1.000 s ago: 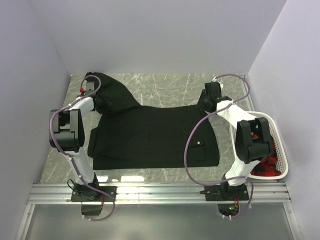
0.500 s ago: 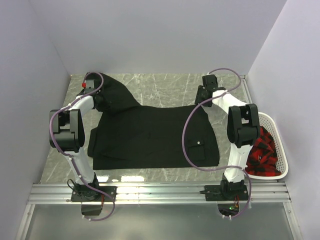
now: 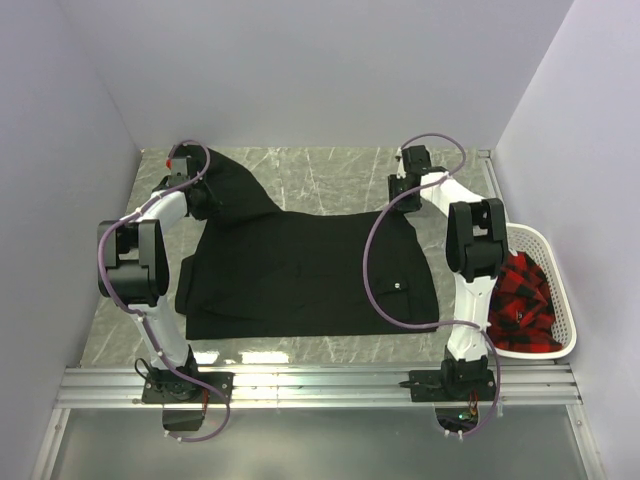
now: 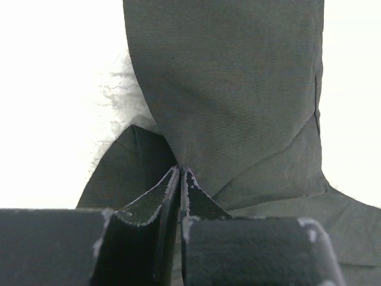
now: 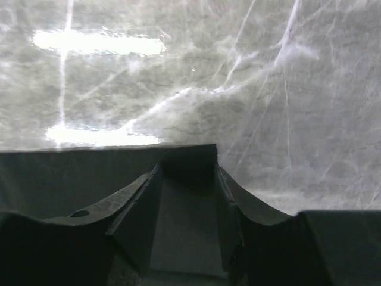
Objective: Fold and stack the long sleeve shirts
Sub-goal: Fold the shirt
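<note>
Black long sleeve shirt (image 3: 300, 270) lies spread flat on the marble worktop (image 3: 330, 170), one sleeve reaching the far-left corner. Left end effector (image 4: 180, 170) is clenched on a fold of that sleeve. The right end effector (image 5: 186, 170) is released, fingers astride the shirt's far-right corner. A white basket (image 3: 563, 300) holding red plaid cloth (image 3: 520, 295) sits at right, partly behind the right arm. A purple cable (image 3: 372, 270) loops over the shirt. Where the second sleeve lies I cannot tell.

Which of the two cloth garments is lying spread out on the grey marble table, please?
The plain black long-sleeved shirt, spread flat on the table; the red-and-black checked garment instead lies bunched inside the white plastic basket at the right.
</note>
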Controlling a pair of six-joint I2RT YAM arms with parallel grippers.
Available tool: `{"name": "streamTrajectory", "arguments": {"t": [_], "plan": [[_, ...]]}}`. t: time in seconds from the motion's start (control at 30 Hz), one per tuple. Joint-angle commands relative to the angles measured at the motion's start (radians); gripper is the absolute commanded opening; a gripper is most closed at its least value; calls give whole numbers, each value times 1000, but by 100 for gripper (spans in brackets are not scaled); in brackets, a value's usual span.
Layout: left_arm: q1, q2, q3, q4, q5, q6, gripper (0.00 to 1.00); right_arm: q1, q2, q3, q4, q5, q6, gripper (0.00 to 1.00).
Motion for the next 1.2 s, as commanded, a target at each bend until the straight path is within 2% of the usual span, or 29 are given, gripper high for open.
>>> {"name": "streamTrajectory", "arguments": {"t": [0.0,0.53,0.63,0.83,0.87,0.93,0.97,1.03,1.17], "plan": [[-4,-52,38,28,18,29,11,-22,13,55,-40,-15,-38,47],[-11,-54,36,28,19,36,7,-45,89,159,-155,-89,-86,45],[-11,-59,35,28,15,37,7,-44,100,174,-178,-100,-100,42],[-13,-59,33,31,18,45,3,-45,103,181,-183,-132,-107,28],[-13,-59,33,33,19,46,2,-45,103,181,-180,-131,-106,22],[-11,-62,33,36,22,52,2,-45,100,179,-177,-132,-109,18],[-13,-62,33,37,22,54,2,-44,100,173,-169,-132,-109,13],[-13,-65,36,37,24,63,1,-44,91,159,-162,-127,-106,12],[-11,-88,65,24,32,77,0,-44,57,130,-123,-101,-100,5]]}}
